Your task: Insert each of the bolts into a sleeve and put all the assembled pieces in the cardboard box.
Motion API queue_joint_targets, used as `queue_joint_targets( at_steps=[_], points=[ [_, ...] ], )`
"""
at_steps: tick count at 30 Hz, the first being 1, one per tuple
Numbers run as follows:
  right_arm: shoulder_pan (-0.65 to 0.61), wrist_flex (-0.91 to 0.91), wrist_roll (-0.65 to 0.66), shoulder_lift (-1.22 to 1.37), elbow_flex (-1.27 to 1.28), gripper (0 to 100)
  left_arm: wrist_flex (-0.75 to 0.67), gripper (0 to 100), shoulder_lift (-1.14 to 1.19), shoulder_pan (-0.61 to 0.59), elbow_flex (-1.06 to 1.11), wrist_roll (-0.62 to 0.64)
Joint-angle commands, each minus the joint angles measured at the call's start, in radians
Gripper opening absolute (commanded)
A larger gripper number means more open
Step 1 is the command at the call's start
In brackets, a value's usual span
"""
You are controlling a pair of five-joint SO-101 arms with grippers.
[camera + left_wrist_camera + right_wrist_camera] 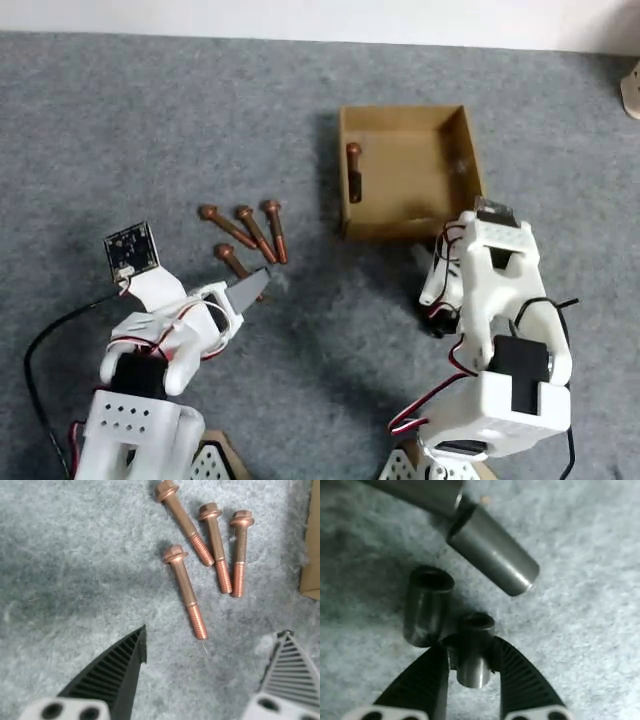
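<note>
Grey carpet [100, 120]; right gripper [472, 650] pinches a sleeve [476, 622], left gripper [214, 631] spread over bolts [185, 587]. Lifting could nudge the neighbouring sleeve [427, 605] over.

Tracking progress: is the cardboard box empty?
Not empty: one bolt in a dark sleeve lies inside the cardboard box, against a wall.

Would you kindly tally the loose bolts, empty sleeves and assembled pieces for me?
Loose bolts: 4
Empty sleeves: 4, one sleeve in the right end effector
Assembled pieces, in the cardboard box: 1
Total: 9
</note>
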Motion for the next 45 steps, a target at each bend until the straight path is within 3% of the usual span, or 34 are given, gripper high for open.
queue_joint_targets(
  at_steps=[1,8,12,20,28,36,45],
  points=[
    [-0.018,-0.012,0.014,-0.016,0.016,0.5,0.008,36,0.051,-0.005,-0.093,0.008],
    [-0.018,-0.099,0.014,-0.016,0.084,0.5,0.006,36,0.483,-0.012,-0.318,0.015],
    [-0.016,-0.18,0.014,-0.015,0.107,0.5,0.003,36,0.69,-0.008,-0.44,0.12],
    [-0.016,-0.213,0.014,-0.016,0.14,0.5,-0.041,36,1.024,-0.028,-0.587,0.213],
    [-0.016,-0.248,0.014,-0.016,0.147,0.5,-0.057,35,1.193,-0.077,-0.674,0.222],
    [-0.016,-0.248,0.014,-0.016,0.148,0.5,-0.057,17,1.353,-0.093,-0.806,0.218],
    [-0.016,-0.248,0.014,-0.018,0.148,0.5,-0.054,16,1.561,-0.048,-0.947,0.216]
  ],
)
